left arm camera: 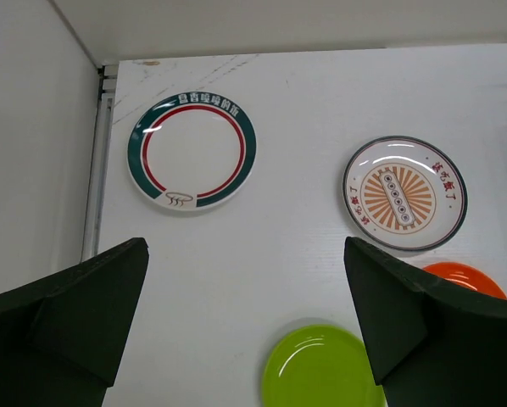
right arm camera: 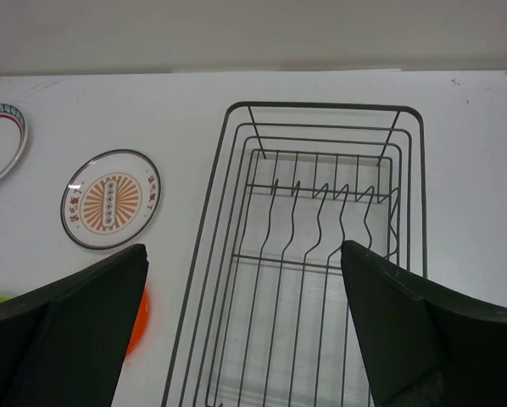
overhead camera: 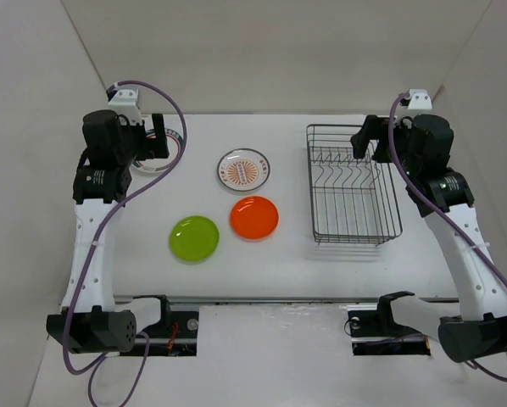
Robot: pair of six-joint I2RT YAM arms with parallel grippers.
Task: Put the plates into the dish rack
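- Left pincer (left arm camera: 243, 254) released, holding nothing, above green-rimmed plate (left arm camera: 192, 153) lying far-left on bench (overhead camera: 287, 263).
- Right pincer (right arm camera: 243, 250) released, over dish rack (overhead camera: 353, 191), bench right.
- Sunburst plate (overhead camera: 243, 169), orange plate (overhead camera: 254, 217) and lime plate (overhead camera: 194, 238) flat mid-bench.

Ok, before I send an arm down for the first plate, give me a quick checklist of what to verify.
1. Dish rack empty, prongs free: ok.
2. Lime green plate, orange plate, sunburst plate and green-rimmed plate all lie flat on the table, none stacked: ok.
3. Left jaws wide apart, nothing between them: ok.
4. Right jaws wide apart, nothing between them, over the rack: ok.
5. Room to grip the green-rimmed plate so near the table's far left corner: cannot tell.
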